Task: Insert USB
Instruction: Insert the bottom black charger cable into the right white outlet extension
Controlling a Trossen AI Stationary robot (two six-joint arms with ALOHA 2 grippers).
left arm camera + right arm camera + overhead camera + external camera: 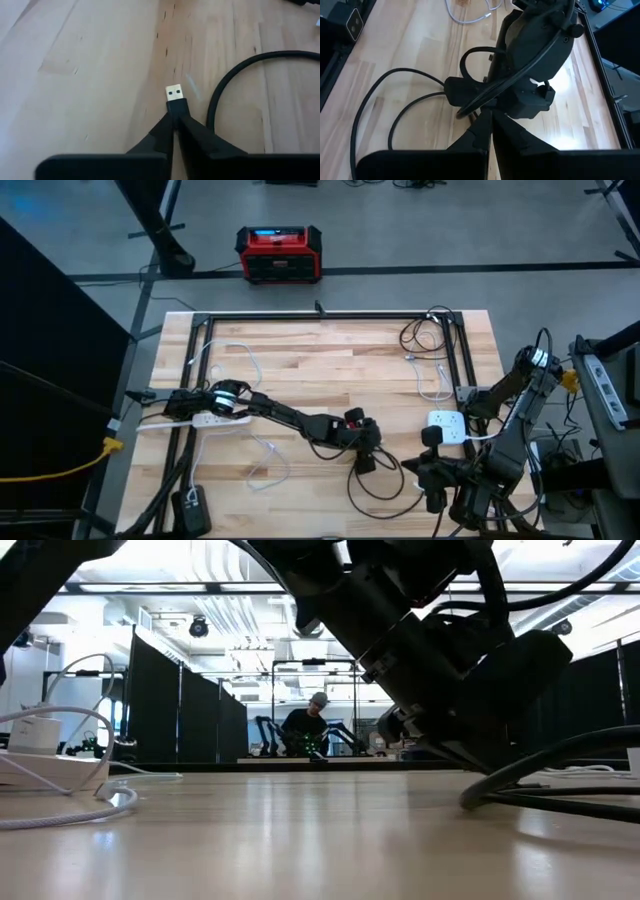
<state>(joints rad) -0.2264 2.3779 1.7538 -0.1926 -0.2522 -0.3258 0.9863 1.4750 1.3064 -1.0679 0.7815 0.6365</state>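
The USB plug [174,93] is a bare metal tip on a black housing, at the end of a black cable [220,100]. My left gripper [176,116] is shut on it, near the middle of the table [366,455]. The cable loops on the wood [385,480] toward the table's near edge. My right gripper [491,124] is shut on nothing and hangs above the table to the right of the left one [430,472]. In the low view the left gripper [450,670] fills the upper right. My left gripper pinches the plug's black housing [179,107] between its two fingertips. The metal tip sticks out past the fingers, in line with them. The fingers slant down toward the wood. I cannot tell whether the tip touches the table.
A white power strip [210,418] with a white cable lies at the table's left. A white charger block [445,425] sits at the right, with more cables [425,335] at the far right. A black frame [330,315] rims the table. A person [312,725] sits beyond it.
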